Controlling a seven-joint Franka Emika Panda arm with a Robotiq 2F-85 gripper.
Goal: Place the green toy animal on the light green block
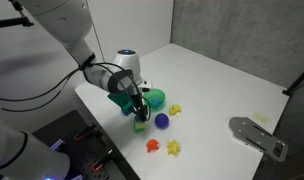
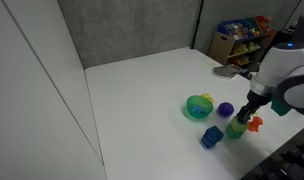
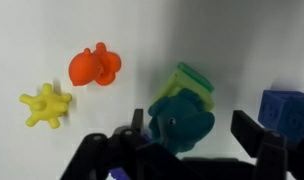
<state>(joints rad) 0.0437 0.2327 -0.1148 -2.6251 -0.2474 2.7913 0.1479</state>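
In the wrist view the green toy animal (image 3: 182, 122) is a dark teal figure that overlaps the near side of the light green block (image 3: 192, 82). It looks to rest on the block, but I cannot tell for sure. My gripper (image 3: 195, 135) has its fingers spread on either side of the toy. A clear gap shows between the toy and the right finger. In both exterior views the gripper (image 1: 140, 108) (image 2: 249, 110) hangs just above the block (image 1: 140, 126) (image 2: 235, 131), and the toy is too small to make out there.
A blue cube (image 3: 287, 108) (image 2: 210, 137) stands close beside the block. An orange toy (image 3: 94, 65) (image 1: 152, 145) and a yellow toy (image 3: 46, 104) (image 1: 174, 148) lie nearby. A purple ball (image 1: 162, 121) (image 2: 225, 109) and a green bowl (image 1: 155, 98) (image 2: 199, 106) sit behind.
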